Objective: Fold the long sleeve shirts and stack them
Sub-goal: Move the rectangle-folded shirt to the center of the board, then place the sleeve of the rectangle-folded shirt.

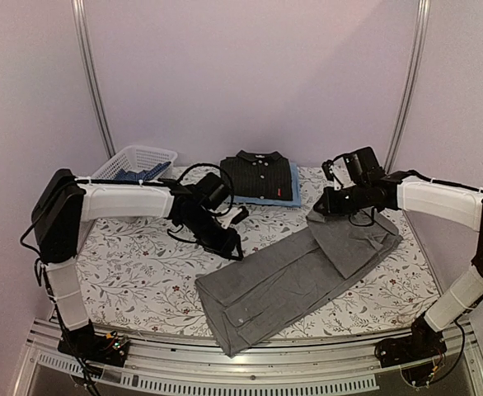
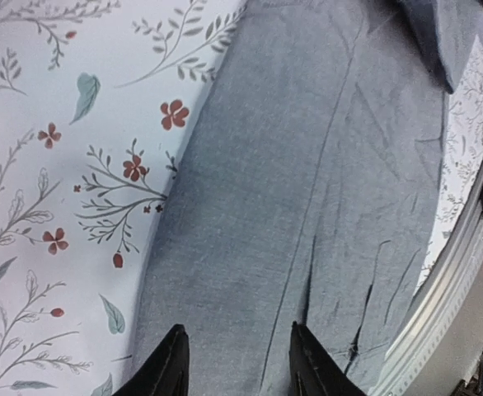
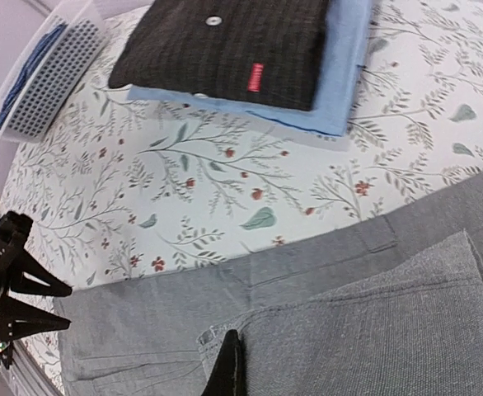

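A mid-grey long sleeve shirt (image 1: 295, 276) lies spread diagonally across the flowered tablecloth, with one side folded over its right half (image 1: 357, 239). My right gripper (image 1: 316, 210) is shut on the hem of that folded grey cloth (image 3: 373, 330); its fingers (image 3: 229, 367) are pressed together with the cloth edge wrapped round them. My left gripper (image 1: 235, 250) hovers open over the shirt's left edge (image 2: 307, 190), its fingertips (image 2: 175, 363) apart with nothing between them. At the back, a folded black shirt (image 1: 258, 173) with pale buttons and a red tag rests on a folded light blue shirt (image 1: 291, 191).
A white lattice basket (image 1: 134, 161) with dark blue cloth inside stands at the back left, and shows in the right wrist view too (image 3: 35, 78). A metal rail (image 1: 250, 363) runs along the table's near edge, close to the grey shirt's lower end.
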Motion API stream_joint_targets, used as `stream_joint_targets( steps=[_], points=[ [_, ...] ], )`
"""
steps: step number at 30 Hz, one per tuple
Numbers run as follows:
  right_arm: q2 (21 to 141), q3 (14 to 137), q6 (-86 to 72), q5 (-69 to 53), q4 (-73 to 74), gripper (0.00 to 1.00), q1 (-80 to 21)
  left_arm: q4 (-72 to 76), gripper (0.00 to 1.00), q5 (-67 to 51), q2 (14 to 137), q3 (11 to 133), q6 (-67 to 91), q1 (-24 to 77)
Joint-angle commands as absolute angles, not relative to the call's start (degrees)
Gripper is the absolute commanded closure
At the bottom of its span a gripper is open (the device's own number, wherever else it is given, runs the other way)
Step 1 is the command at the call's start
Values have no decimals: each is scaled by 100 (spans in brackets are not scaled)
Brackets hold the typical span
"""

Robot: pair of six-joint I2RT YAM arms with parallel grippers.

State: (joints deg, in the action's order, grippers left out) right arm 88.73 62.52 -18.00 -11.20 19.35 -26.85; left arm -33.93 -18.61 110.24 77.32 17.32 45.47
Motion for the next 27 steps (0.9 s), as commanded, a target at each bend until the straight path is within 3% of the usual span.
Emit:
stream_joint_targets(
  steps=[1, 9, 27],
  points=[
    [8848, 6610, -1321, -1341, 2296, 100, -3408, -3116, 58, -2019, 10311, 7921, 1683, 4497],
    [9595, 7137, -1425, -1701, 2123, 100, -4378, -2602, 54, -2434, 9916, 7527, 1882, 4496],
    [10716, 7469, -1344, -2380, 2448, 100, -5057, -1554, 53, -2122, 9426, 6050, 2851, 4488]
  ],
)
